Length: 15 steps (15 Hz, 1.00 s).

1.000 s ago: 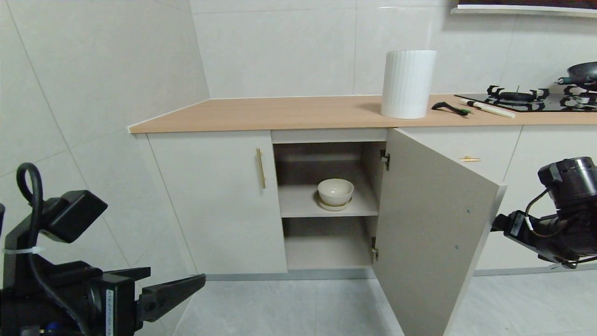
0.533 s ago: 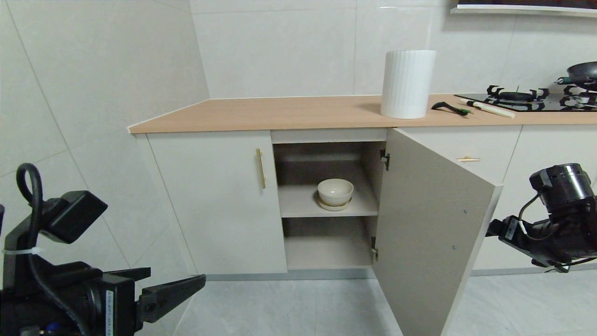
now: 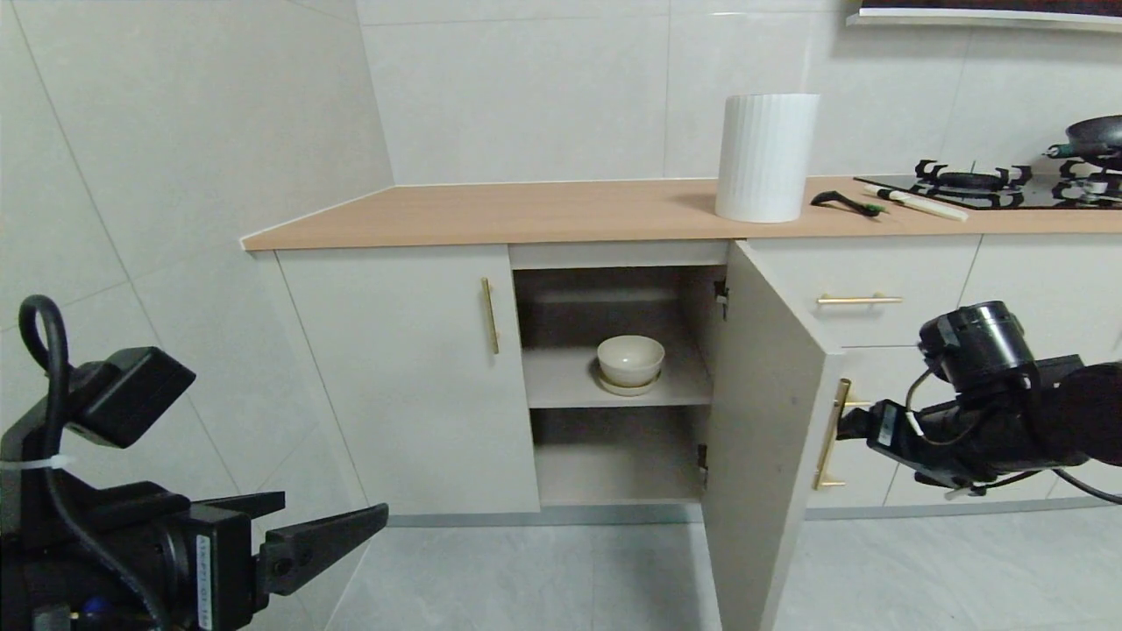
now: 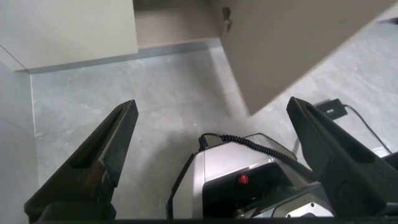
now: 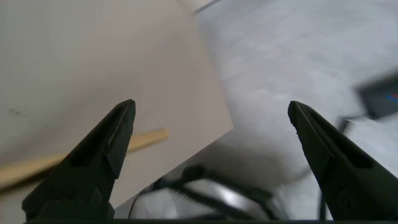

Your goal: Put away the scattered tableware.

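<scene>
Right tool (image 3: 843,427) is level with the middle of the open door, its tip at the door's gold handle (image 3: 828,434). The right wrist view shows its fingers spread wide with nothing gripped; whether it touches the handle cannot be told. Left tool (image 3: 333,510) is low on the robot's left, over the grey floor (image 3: 526,578) and well apart from the cabinet. Its fingers are also spread and hold nothing.

A wooden worktop (image 3: 526,215) runs along the tiled wall. Below it the cabinet (image 3: 614,254) stands with its right door (image 3: 763,421) swung out toward the robot, so the inside is in view. Its left door (image 3: 403,377) is closed. To the right of the open door is a drawer front (image 3: 912,280) with a gold bar pull.

On the worktop, above the door's hinge, a tall white ribbed canister (image 3: 766,158) stands upright. A black hob (image 3: 982,188) is at the far right with a dark pan (image 3: 1096,136) on it.

The cabinet's upper shelf (image 3: 561,381) holds a cream bowl (image 3: 630,358), upright on a small plate (image 3: 627,386).

Between the canister and the hob lie a dark-handled utensil (image 3: 846,203) and a pale one (image 3: 920,204).
</scene>
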{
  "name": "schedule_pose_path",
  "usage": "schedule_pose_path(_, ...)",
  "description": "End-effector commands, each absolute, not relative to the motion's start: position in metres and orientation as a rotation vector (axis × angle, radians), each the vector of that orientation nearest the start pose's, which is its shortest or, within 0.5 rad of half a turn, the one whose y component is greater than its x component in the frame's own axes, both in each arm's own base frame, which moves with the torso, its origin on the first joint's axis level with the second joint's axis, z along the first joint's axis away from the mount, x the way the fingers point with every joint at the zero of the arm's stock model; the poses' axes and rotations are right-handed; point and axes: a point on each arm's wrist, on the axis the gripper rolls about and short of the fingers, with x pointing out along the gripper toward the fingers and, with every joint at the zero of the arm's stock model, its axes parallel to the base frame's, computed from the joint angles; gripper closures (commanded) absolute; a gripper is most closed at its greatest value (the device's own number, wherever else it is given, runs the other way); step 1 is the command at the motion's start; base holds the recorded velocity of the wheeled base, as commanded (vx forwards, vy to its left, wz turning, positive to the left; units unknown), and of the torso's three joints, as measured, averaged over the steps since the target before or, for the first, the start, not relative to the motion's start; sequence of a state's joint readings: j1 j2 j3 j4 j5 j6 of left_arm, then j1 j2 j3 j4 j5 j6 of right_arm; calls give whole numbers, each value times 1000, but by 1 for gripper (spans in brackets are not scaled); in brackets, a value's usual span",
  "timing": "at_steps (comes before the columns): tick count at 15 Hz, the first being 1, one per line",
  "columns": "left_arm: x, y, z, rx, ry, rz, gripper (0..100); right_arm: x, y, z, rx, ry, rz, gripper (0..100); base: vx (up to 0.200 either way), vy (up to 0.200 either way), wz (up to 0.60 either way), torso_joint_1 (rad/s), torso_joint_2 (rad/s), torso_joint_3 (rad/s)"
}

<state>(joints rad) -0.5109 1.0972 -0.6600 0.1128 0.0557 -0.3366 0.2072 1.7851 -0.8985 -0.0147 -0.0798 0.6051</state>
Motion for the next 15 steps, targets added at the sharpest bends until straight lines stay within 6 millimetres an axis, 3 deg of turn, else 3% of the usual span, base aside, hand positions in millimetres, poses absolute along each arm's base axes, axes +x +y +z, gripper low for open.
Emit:
schedule_pose_path(1,123,-67,211,-172,588,-348,0,302,93,117,365,912,-44,0,0,0,0,0,0,0)
schedule_pose_path(3,122,-67,212,-172,580,-347,0,305,119,112,280,928,48,0,0,0,0,0,0,0)
schedule_pose_path(5,122,-67,212,-172,581,-347,0,311,126,109,257,929,77,0,0,0,0,0,0,0)
schedule_pose_path(6,124,-67,211,-164,581,-327,0,329,139,104,219,922,120,0,0,0,0,0,0,0)
schedule_pose_path(9,127,-68,209,-155,578,-298,0,346,156,90,203,932,150,0,0,0,0,0,0,0)
schedule_pose_path(15,130,-70,202,-140,613,-292,0,360,165,73,201,951,147,0,0,0,0,0,0,0)
